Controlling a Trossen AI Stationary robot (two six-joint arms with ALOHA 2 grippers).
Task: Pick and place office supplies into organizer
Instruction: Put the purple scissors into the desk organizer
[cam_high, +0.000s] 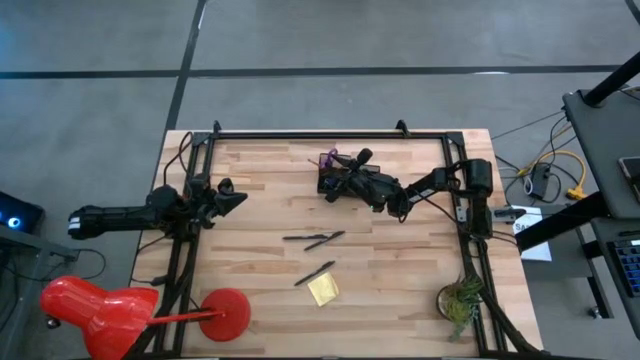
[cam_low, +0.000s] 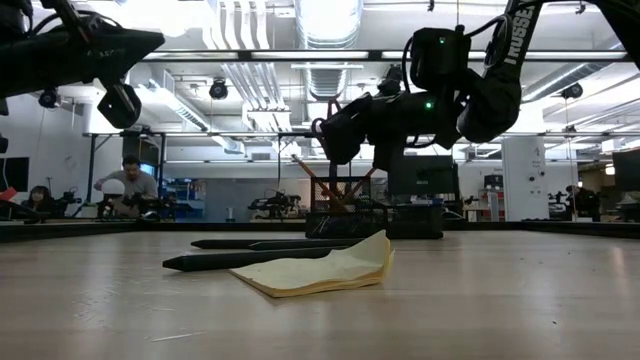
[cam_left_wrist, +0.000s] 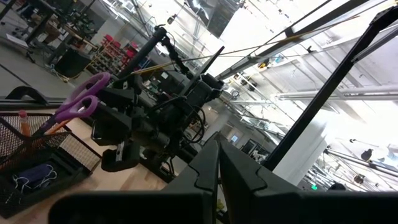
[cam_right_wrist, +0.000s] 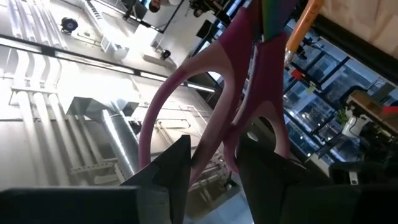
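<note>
Reaching over the organizer (cam_high: 338, 181) at the table's far middle, the right gripper (cam_high: 352, 160) meets the scissors (cam_high: 329, 159) standing in it; pens (cam_high: 314, 239) and pad (cam_high: 323, 290) lie nearer. The right wrist view shows its fingers (cam_right_wrist: 168, 163) slightly apart around a handle loop (no squeeze visible). The left gripper (cam_high: 238, 198) waits at the left, closed.
</note>
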